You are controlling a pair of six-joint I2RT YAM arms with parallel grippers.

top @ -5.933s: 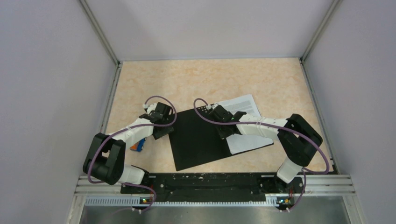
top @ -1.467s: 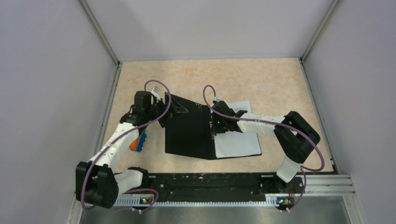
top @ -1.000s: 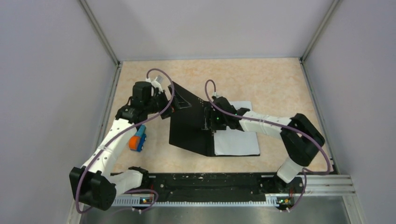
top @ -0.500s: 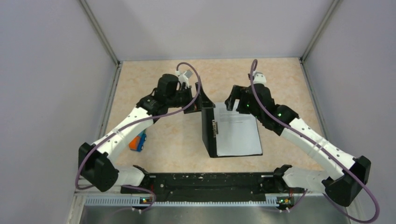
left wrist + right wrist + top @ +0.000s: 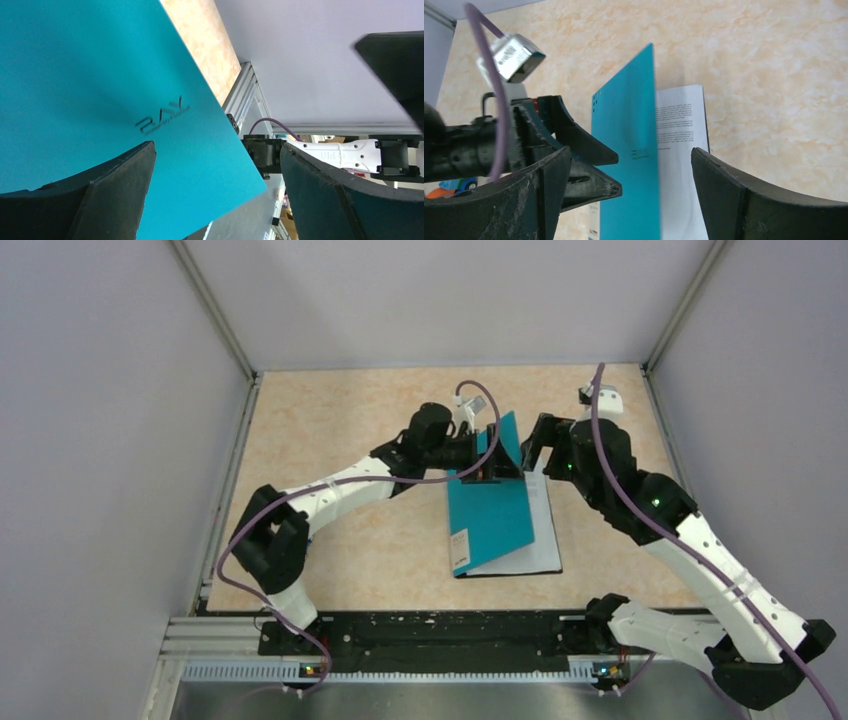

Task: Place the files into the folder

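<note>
Folder: teal cover tilted over files, long axis near-far.
Left gripper: jaws wide, at cover.
Right gripper: jaws wide.
Surface: beige tabletop, grey walls.

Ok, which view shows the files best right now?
Right wrist: the files show printed text beside the raised teal folder cover. Top external shows only a white strip; left wrist shows just the cover.

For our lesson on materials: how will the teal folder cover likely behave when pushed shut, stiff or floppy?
Probably stiff: the cover stands tilted over the paper sheets with straight edges and no sag. Probably light, since its edge looks thin. The left arm's jaws are open, not clamping, so it may slip or drop shut.
</note>
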